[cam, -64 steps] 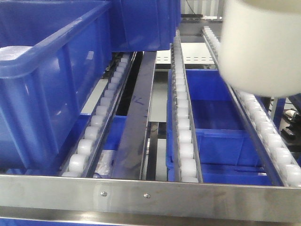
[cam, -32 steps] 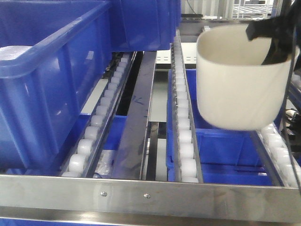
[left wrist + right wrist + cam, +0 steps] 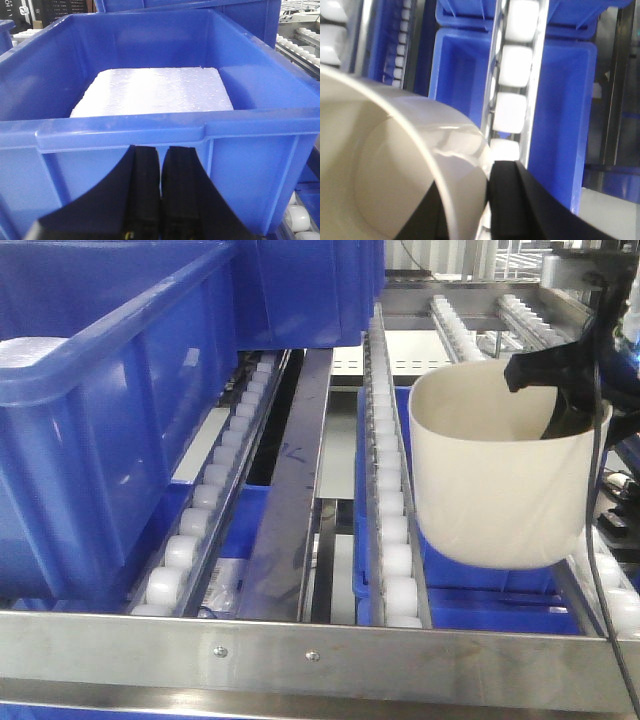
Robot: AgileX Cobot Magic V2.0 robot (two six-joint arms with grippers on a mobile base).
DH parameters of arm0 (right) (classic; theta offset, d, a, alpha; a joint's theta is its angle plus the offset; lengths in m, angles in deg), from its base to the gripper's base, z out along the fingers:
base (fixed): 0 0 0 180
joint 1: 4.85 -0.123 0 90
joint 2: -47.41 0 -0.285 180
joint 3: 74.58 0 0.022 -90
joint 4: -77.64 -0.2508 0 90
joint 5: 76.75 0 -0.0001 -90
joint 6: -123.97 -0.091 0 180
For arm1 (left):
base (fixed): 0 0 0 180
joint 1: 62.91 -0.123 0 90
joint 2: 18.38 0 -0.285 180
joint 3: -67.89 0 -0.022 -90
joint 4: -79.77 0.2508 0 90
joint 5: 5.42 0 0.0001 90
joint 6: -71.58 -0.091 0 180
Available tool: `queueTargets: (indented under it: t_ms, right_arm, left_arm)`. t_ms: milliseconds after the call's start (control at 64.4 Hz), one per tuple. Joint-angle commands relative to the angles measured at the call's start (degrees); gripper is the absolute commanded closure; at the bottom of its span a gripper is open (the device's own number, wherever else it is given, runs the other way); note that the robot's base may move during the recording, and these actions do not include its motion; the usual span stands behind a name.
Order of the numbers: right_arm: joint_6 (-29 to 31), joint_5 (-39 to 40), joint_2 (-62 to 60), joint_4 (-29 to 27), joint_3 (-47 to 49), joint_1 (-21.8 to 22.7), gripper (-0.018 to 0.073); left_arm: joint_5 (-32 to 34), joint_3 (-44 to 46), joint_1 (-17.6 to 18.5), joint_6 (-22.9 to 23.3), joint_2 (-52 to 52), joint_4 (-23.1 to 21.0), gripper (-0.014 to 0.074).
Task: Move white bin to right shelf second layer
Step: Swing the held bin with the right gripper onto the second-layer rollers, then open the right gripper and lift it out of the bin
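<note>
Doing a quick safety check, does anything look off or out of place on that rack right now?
Nothing looks damaged or spilled. The white bin hangs slightly tilted from the right gripper, which pinches its rim above the roller tracks.

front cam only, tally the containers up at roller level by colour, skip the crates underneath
white bin: 1
blue crates: 2, the near left one and the one behind it
total: 3
</note>
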Motion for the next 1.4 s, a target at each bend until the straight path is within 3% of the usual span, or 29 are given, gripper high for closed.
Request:
queueTargets:
  t_ms: [0,730,808,1025,1382]
  right_arm:
    - [0.2,4.1,-2.1,0.0,2.0,0.0,0.0502]
    - [0.2,3.6,0.3,0.0,2.0,0.0,0.0496]
    - [0.2,3.6,0.2,0.0,2.0,0.0,0.0445]
    - [0.2,3.7,-1.8,-0.2,2.0,0.0,0.0100]
    - [0.2,3.5,-6.5,-1.1,2.0,0.0,0.0079]
  left_arm:
    - [4.9,-2.1,0.2,0.2,-0.8,-0.3,0.0512]
    - [4.9,-2.1,0.2,0.2,-0.8,-0.3,0.0512]
    - [4.9,-2.1,0.2,0.2,-0.8,-0.3,0.0512]
    - [4.9,-2.1,0.2,0.2,-0.8,-0.3,0.0512]
    - [4.9,-2.1,0.2,0.2,-0.8,-0.3,0.0512]
